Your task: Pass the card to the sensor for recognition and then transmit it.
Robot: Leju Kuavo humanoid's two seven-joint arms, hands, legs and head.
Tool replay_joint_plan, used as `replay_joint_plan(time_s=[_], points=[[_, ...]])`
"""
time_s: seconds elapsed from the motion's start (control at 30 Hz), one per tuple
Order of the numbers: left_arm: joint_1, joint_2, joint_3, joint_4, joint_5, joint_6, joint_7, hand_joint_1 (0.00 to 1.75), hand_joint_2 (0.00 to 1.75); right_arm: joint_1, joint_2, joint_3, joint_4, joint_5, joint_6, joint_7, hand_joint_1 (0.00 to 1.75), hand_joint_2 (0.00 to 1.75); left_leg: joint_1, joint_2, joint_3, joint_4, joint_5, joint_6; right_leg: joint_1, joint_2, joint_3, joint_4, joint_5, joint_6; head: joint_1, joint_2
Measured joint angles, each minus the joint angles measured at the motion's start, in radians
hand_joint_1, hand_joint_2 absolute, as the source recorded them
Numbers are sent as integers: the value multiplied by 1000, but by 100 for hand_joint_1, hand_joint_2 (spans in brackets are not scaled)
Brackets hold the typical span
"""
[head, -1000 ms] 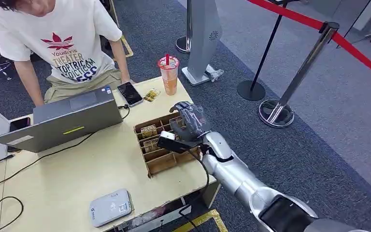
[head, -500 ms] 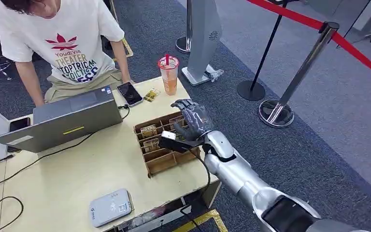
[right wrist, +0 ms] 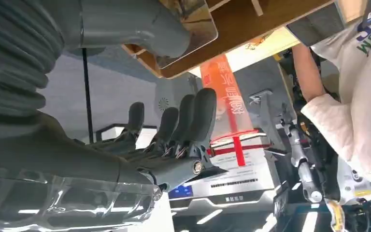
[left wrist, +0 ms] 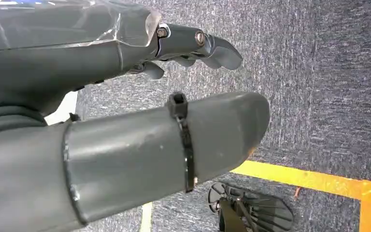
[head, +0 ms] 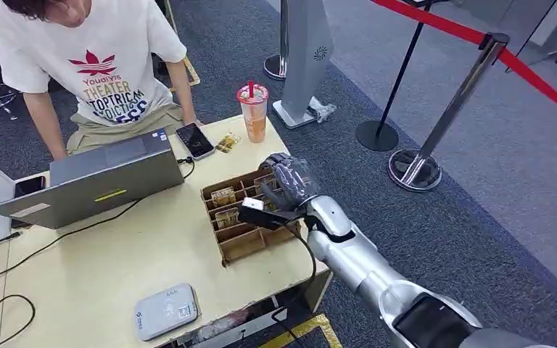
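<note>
1. Right hand (head: 290, 183) hovers over the brown cardboard compartment tray (head: 241, 243) at the desk's 3 o'clock edge; fingers spread and curled slightly, holding nothing.
2. Right wrist view: the dark fingers (right wrist: 193, 121) stand apart, thumb separate.
3. Left hand (left wrist: 125, 96) hangs over grey carpet, fingers extended and loosely apart, nothing in it.
4. Small gold-patterned cards (head: 224, 196) stand in the tray's compartments, at 9 o'clock from the right hand; whether the hand touches any can't be told.
5. Flat grey rounded card sensor (head: 165, 311) lies at the light wooden desk's (head: 116, 254) 6 o'clock edge, well apart from the tray.
6. Grey laptop (head: 94, 181) sits at 10 o'clock; a person in a white T-shirt (head: 94, 65) leans over it.
7. Orange drink cup (head: 254, 112) stands at 12 o'clock of the tray.
</note>
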Motion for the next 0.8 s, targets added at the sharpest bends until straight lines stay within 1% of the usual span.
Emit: replay_joint_plan(time_s=[0.03, 0.1, 0.17, 0.3, 0.43, 0.47, 0.5, 0.53, 0.57, 0.6, 0.63, 0.7, 0.8], points=[[0, 0, 0, 0, 1, 0, 0, 0, 0, -3, 2, 1, 1, 2, 2, 0, 79, 175, 0, 0, 0, 0, 0, 0, 0, 0, 0, 0, 0, 0, 0, 0], [0, 0, 0, 0, 2, 0, 0, 0, 0, -10, 5, 6, 4, 2, 7, 0, 77, 175, 0, 0, 0, 0, 0, 0, 0, 0, 0, 0, 0, 0, 0, 0], [0, 1, 0, 0, 2, 0, 0, 0, 0, -16, 6, 12, 10, 3, 10, -1, 80, 175, 0, 0, 0, 0, 0, 0, 0, 0, 0, 0, 0, 0, 0, 0], [0, 3, 0, 0, 4, 0, 0, 0, 0, -32, 11, 19, 27, 3, 12, -10, 65, 175, 0, 0, 0, 0, 0, 0, 0, 0, 0, 0, 0, 0, 0, 0], [0, 4, 0, 0, 10, 1, -1, 0, 0, -54, 16, 27, 52, 2, 14, -20, 72, 175, 0, 0, 0, 0, 0, 0, 0, 0, 0, 0, 0, 0, 0, 0], [0, 4, 0, 0, 12, 1, -1, 0, 0, -61, 18, 30, 57, 2, 15, -21, 70, 175, 0, 0, 0, 0, 0, 0, 0, 0, 0, 0, 0, 0, 0, 0], [0, 5, 0, 0, 13, 1, -1, 0, 0, -67, 20, 33, 66, 0, 16, -24, 72, 175, 0, 0, 0, 0, 0, 0, 0, 0, 0, 0, 0, 0, 0, 0], [0, 5, 0, 0, 13, 2, -2, 0, 0, -72, 21, 35, 71, -2, 18, -26, 79, 175, 0, 0, 0, 0, 0, 0, 0, 0, 0, 0, 0, 0, 0, 0], [1, 5, 0, 0, 13, 2, -2, 0, 0, -76, 23, 39, 77, -2, 19, -29, 80, 175, 0, 0, 0, 0, 0, 0, 0, 0, 0, 0, 0, 0, 0, 0], [1, 5, 0, 0, 13, 2, -2, 0, 0, -80, 24, 42, 83, -2, 20, -29, 80, 175, 0, 0, 0, 0, 0, 0, 0, 0, 0, 0, 0, 0, 0, 0], [1, 6, 0, 0, 13, 2, -2, 0, 0, -84, 25, 43, 90, -3, 19, -32, 75, 175, 0, 0, 0, 0, 0, 0, 0, 0, 0, 0, 0, 0, 0, 0], [1, 6, 0, 0, 13, 3, -2, 0, 0, -92, 27, 45, 106, -3, 18, -35, 75, 175, 0, 0, 0, 0, 0, 0, 0, 0, 0, 0, 0, 0, 0, 0], [1, 7, 0, 0, 14, 3, -3, 0, 0, -98, 27, 47, 122, -15, 14, -38, 84, 175, 0, 0, 0, 0, 0, 0, 0, 0, 0, 0, 0, 0, 0, 0]])
